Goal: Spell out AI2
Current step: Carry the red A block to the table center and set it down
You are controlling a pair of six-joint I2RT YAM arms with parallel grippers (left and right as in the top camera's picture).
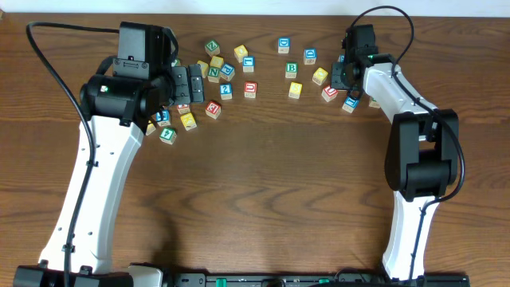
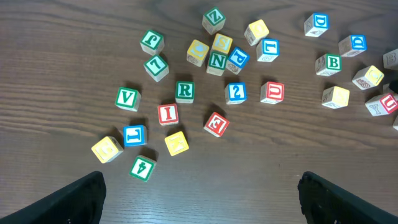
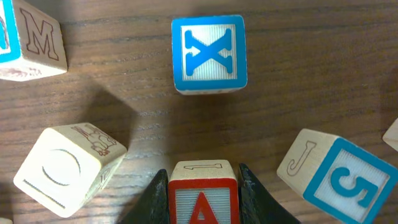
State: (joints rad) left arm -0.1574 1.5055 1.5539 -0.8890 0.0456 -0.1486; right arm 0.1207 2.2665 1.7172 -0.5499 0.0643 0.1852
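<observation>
Right gripper point(image 3: 203, 182) clamped tight on A block point(image 3: 203, 202): red border, red letter on pale ribbed face, plain wood sides, pinched between both black fingers. Straight ahead of it, blue X block point(image 3: 209, 53); off to its right, blue 5 block point(image 3: 339, 180), tilted. Left gripper point(image 2: 200, 190) hovers, fingers spread wide, nothing held. Red I block point(image 2: 167, 114) ahead of it, slightly left; blue 2 block point(image 2: 236, 92) farther ahead, slightly right. Both loose on table point(image 2: 62, 50).

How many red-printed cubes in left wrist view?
4: red I wooden cube, tilted red cube beside it, red U cube, cropped red cube at right edge; others maybe hidden.
</observation>
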